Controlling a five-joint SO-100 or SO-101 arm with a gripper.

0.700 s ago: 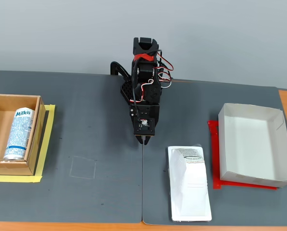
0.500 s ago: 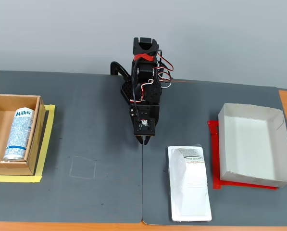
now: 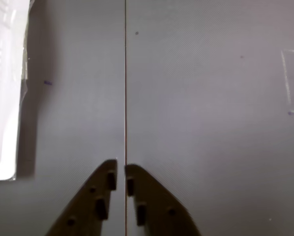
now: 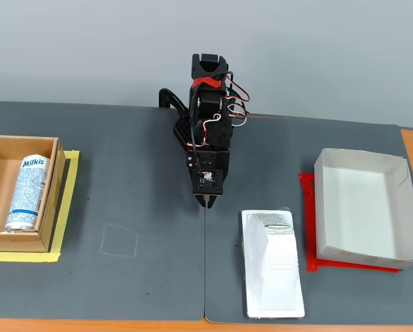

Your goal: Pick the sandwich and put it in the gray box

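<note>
Wrist view alone: near-shut empty jaws beside sandwich (image 3: 4, 88) edge.

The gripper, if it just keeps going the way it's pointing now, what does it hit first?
Most likely the bare gray mat, along the seam. The gripper is shut, and the sandwich lies off to the left in the wrist view, out of line.
</note>
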